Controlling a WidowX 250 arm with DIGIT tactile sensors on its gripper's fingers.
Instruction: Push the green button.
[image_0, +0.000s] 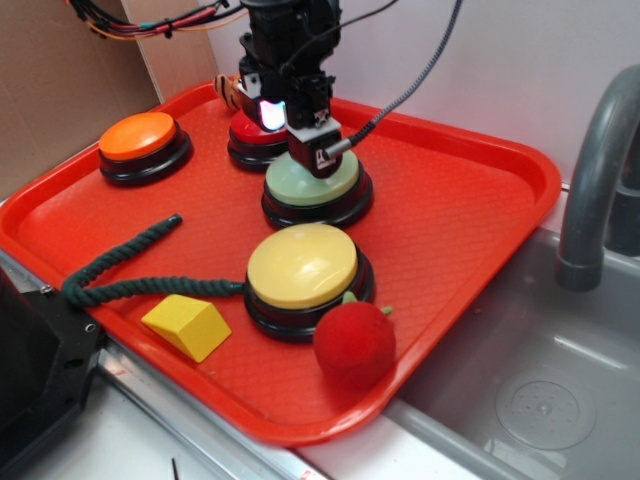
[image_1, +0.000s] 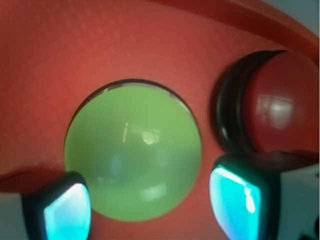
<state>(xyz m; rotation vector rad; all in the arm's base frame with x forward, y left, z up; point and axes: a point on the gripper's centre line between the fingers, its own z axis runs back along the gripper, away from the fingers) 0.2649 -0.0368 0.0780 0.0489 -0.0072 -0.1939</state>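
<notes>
The green button (image_0: 338, 186) is a pale sage dome on a black base near the middle of the red tray (image_0: 480, 215). My gripper (image_0: 317, 152) hangs straight over it, its tip down at the dome's top; I cannot tell if it touches. In the wrist view the green button (image_1: 132, 150) fills the centre. My gripper (image_1: 150, 207) is open, with its glowing cyan fingertips (image_1: 67, 212) standing apart at either side of the dome's near edge and nothing held between them.
A red button (image_0: 243, 131) (image_1: 282, 102) sits just behind the green one. An orange button (image_0: 137, 135) is at the left and a yellow button (image_0: 300, 265) in front. A dark green rope (image_0: 130, 265), a yellow wedge (image_0: 187, 325) and a red plush fruit (image_0: 354, 343) lie near the tray's front. A grey faucet (image_0: 590, 180) and sink (image_0: 540, 390) are to the right.
</notes>
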